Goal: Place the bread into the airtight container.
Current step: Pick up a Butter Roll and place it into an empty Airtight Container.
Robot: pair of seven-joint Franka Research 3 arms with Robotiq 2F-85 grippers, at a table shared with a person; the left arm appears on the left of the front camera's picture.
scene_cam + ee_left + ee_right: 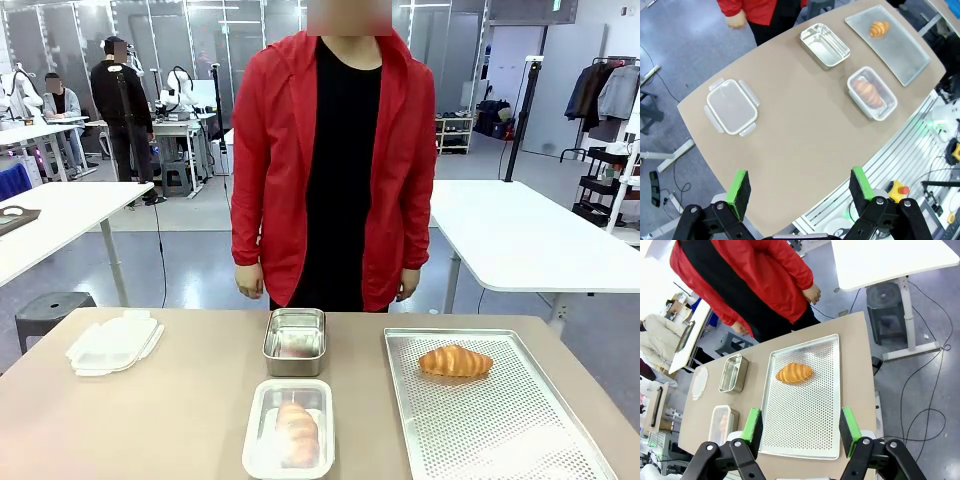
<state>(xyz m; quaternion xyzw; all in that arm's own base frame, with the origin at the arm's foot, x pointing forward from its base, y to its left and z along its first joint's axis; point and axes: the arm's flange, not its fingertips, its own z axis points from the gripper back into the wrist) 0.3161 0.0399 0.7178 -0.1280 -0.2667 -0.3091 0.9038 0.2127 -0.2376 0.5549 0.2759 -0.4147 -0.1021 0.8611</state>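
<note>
One bread [455, 361] [879, 28] [794, 373], a golden croissant, lies at the far end of the perforated metal tray [520, 440] [905, 55] [805, 420]. Another bread [297, 432] [867, 93] rests inside the clear airtight container [256, 440] [888, 109] [716, 425] at the near middle of the table. Its clear lid [110, 343] [731, 106] [699, 382] with snap flaps lies apart at the left. My left gripper [800, 189] hovers open high above the table's near edge. High over the tray's near end, my right gripper [801, 425] is open and holds nothing.
A metal tin [295, 341] [824, 45] [733, 373] stands at the middle far side, in front of a person in a red jacket [335, 170] whose hands hang at their sides. Bare brown tabletop [170, 420] stretches between the lid and the containers.
</note>
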